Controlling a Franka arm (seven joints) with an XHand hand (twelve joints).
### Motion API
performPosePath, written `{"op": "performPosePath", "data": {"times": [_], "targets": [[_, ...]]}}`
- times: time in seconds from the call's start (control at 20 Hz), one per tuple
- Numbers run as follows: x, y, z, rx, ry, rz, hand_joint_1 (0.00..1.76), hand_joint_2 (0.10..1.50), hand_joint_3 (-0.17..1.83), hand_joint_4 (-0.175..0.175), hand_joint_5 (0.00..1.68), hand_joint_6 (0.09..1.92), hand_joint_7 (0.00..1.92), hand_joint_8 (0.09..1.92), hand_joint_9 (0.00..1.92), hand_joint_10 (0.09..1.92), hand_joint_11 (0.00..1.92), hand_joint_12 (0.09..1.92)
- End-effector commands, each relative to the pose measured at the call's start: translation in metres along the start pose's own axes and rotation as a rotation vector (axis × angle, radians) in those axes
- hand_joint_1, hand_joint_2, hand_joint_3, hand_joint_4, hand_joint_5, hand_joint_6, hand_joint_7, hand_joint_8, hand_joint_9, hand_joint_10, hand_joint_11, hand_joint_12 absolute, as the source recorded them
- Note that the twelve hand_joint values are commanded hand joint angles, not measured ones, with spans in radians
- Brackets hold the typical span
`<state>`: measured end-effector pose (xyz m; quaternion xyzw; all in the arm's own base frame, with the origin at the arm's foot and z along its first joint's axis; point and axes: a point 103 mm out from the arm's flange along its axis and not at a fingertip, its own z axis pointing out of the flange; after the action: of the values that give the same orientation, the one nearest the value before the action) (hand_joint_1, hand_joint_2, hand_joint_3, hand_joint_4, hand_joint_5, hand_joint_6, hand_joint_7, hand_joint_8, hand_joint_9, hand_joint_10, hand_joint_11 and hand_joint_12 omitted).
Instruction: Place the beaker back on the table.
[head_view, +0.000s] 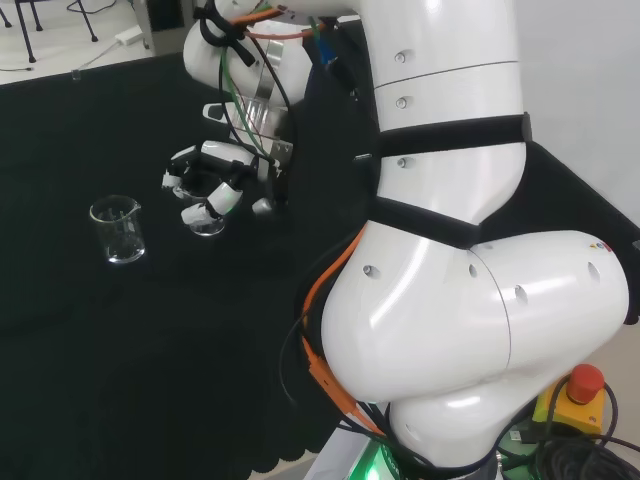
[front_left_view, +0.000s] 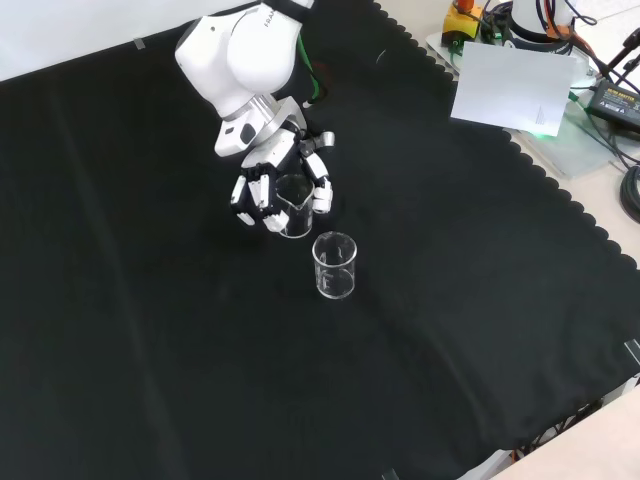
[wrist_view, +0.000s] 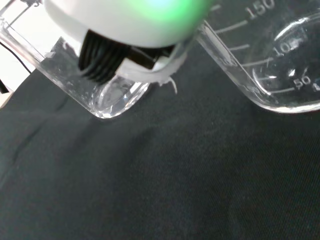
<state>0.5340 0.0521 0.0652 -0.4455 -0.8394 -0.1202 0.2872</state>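
Observation:
My hand (head_view: 215, 180) is curled round a small clear beaker (head_view: 207, 222), which stands upright with its base at or just above the black cloth (head_view: 150, 330). In the front view the hand (front_left_view: 262, 190) wraps the same beaker (front_left_view: 295, 212) from above. A second clear beaker (head_view: 117, 231) stands free on the cloth to the left in the head view, and nearer the camera (front_left_view: 335, 266) in the front view. The wrist view shows a white finger with a black joint beside the held beaker's graduated wall, with the second beaker behind the finger.
The arm's big white links (head_view: 450, 250) stand at the right of the head view. A red stop button (head_view: 585, 384), a white sheet (front_left_view: 510, 85) and cables (front_left_view: 610, 95) lie off the cloth's scalloped edge (front_left_view: 560, 185).

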Motion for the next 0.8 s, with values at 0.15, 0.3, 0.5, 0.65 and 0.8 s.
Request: {"op": "performPosePath", "data": {"times": [0.15,0.3,0.5,0.65,0.8], "targets": [[0.006,-0.009,-0.015,0.009,-0.032,0.001,1.06,0.46,0.67,-0.034,0.49,0.68,0.97,0.09,0.96,0.09,0.11,1.35],[0.007,-0.011,-0.018,0.035,-0.034,0.015,1.02,0.46,0.63,-0.04,0.44,0.52,0.83,0.09,0.86,0.09,0.03,1.35],[0.01,-0.015,-0.027,0.031,-0.038,0.033,0.98,0.49,0.55,-0.041,0.42,0.29,0.65,0.09,0.71,0.09,0.0,1.2],[0.015,-0.019,-0.037,0.02,-0.053,0.043,0.96,0.5,0.53,-0.041,0.43,0.21,0.59,0.09,0.65,0.09,0.0,1.12],[0.021,-0.027,-0.048,-0.001,-0.074,0.058,0.94,0.51,0.51,-0.041,0.43,0.17,0.57,0.09,0.64,0.09,0.0,1.08]]}}
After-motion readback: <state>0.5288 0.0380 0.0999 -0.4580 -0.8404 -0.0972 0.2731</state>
